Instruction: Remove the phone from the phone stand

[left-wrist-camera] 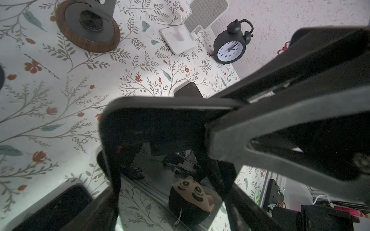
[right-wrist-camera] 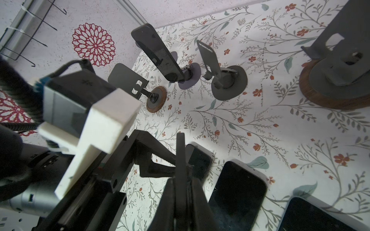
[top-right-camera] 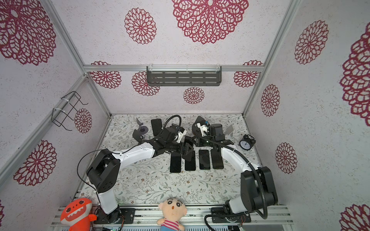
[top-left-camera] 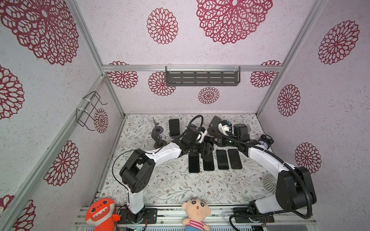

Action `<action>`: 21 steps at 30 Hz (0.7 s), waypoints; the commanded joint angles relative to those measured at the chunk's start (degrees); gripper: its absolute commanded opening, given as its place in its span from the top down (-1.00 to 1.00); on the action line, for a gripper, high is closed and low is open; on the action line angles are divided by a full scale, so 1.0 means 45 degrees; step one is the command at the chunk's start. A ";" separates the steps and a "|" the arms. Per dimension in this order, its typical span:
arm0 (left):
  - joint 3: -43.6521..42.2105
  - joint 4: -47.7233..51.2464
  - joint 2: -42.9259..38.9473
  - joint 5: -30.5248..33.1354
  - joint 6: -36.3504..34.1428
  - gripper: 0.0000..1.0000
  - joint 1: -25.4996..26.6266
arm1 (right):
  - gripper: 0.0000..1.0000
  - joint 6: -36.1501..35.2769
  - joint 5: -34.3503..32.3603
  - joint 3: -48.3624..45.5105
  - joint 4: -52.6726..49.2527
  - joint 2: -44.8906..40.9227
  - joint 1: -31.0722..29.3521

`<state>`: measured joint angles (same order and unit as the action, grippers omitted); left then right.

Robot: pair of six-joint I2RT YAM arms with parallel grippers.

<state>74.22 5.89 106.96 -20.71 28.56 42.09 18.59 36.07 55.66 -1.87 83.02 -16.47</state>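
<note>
Right pincer (right-wrist-camera: pixel 181 181) clamps phone (right-wrist-camera: pixel 180 152) edge-on; alarm clock (left-wrist-camera: pixel 230 49) dial shows numerals.

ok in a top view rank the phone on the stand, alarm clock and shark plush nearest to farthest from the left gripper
1. phone on the stand, back left of the left gripper.
2. alarm clock, out on the right side.
3. shark plush, front left corner.

Table (top-left-camera: pixel 180 186), back to front: phone (top-left-camera: pixel 174 127) on phone stand (top-left-camera: pixel 174 137) left of centre, two empty stands (top-left-camera: pixel 158 131) to its left, alarm clock (top-left-camera: pixel 265 142) far right; four flat phones (top-left-camera: pixel 222 160) side by side mid-table, raised phone (left-wrist-camera: pixel 160 124) above their back ends; plush shark (top-left-camera: pixel 100 213) left of plush doll (top-left-camera: pixel 196 209) on front rail (top-left-camera: pixel 220 212).
</note>
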 commanded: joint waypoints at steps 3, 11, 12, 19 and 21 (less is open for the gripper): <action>0.0357 0.0019 0.0231 -0.0068 -0.0038 -0.42 0.0031 | 1.00 0.0328 0.0425 0.0092 0.0716 -0.0726 -0.0071; 0.0207 0.0247 -0.0129 0.0511 0.0199 -0.29 -0.0005 | 0.78 0.0269 0.0348 0.0112 0.0651 -0.0753 -0.0066; 0.0217 0.0356 -0.0149 0.0613 0.0259 -0.28 -0.0035 | 0.52 0.0264 0.0227 0.0117 0.0624 -0.0769 -0.0056; -0.0127 0.1653 -0.0793 0.1337 0.1030 -0.21 -0.0327 | -0.08 -0.0312 -0.2182 0.0215 -0.0557 -0.1148 0.0027; -0.0346 0.2262 -0.1208 0.1780 0.1125 -0.17 -0.0382 | -0.09 -0.0342 -0.2583 0.0080 -0.0620 -0.1291 0.0157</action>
<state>73.38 13.17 106.08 -15.62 32.01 41.01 18.59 29.58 55.48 -3.49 79.96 -16.47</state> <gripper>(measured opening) 0.741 0.545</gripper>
